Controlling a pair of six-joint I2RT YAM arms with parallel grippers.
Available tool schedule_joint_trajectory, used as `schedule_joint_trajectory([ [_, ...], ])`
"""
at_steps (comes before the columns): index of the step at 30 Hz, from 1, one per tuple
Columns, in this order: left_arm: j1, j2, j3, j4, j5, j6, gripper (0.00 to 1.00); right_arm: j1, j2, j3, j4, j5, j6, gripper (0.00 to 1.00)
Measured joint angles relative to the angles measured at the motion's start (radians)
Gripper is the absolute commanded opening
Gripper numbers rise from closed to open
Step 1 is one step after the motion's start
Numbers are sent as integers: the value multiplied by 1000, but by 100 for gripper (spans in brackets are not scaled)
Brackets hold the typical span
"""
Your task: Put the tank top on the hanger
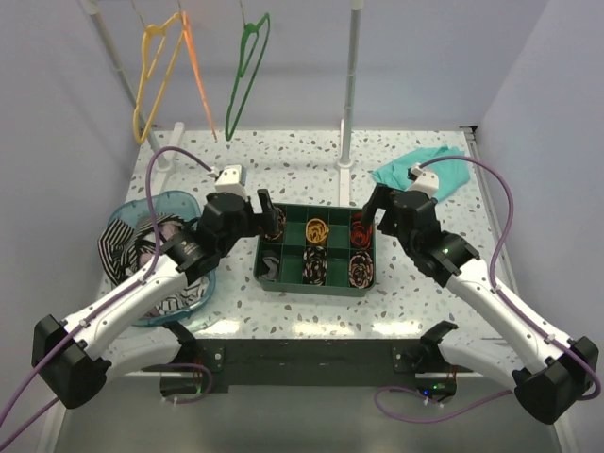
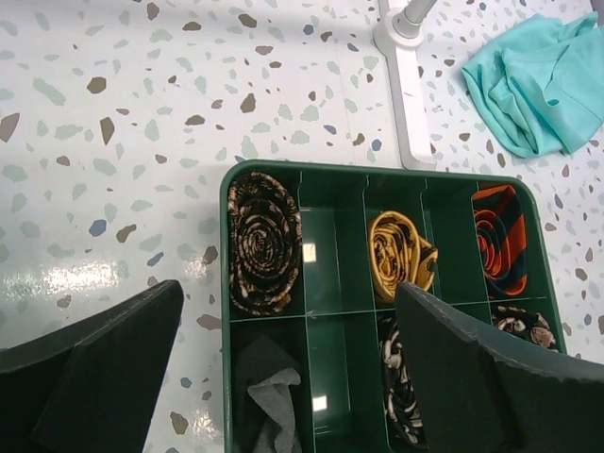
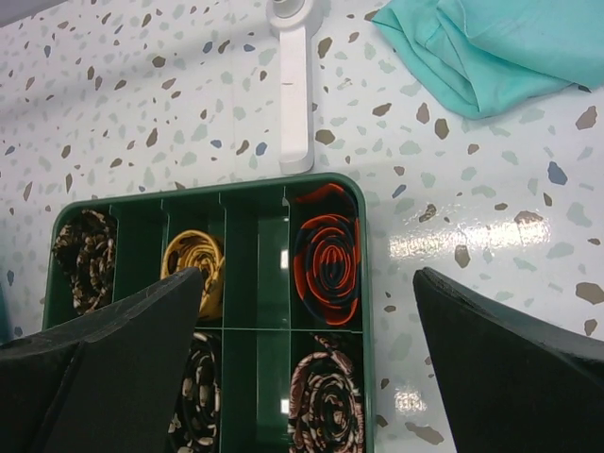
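Item, tank top point(image 1: 114, 249): striped black-and-white fabric, lying crumpled in the blue basket point(image 1: 151, 200) at the near left of the surface, mixed with other cloth so that its straps and hem cannot be told apart. Item, hanger point(image 1: 247, 68): thin green wire, hung by its hook from the far rail, to the right of a yellow hanger point(image 1: 149, 80) and an orange hanger point(image 1: 196, 80), well apart from the basket. Item, left fingers point(image 2: 104, 368): spread wide with nothing between them, hovering over the left end of the green tray point(image 2: 377, 172) of rolled ties, just right of the basket. Item, right fingers point(image 3: 510, 368): likewise parted and empty, over the tray's right end, with a teal cloth point(image 1: 429, 170) beyond. Handling, as a judgement: the top looks light, limp and prone to bunching; it will sag from any single pinch and may drag neighbouring cloth out with it. Best taken at a strap or shoulder edge once one is found, then a second hold at the other shoulder to spread the neck opening for the hanger. The hanger is stiff but free-swinging and likely to sway when touched.
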Motion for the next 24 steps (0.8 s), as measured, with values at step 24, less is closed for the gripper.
schedule_joint_trajectory([
  [24, 0, -64, 59, -212, -162, -98, 100, 318, 496, 272, 158, -314, -165, 99],
])
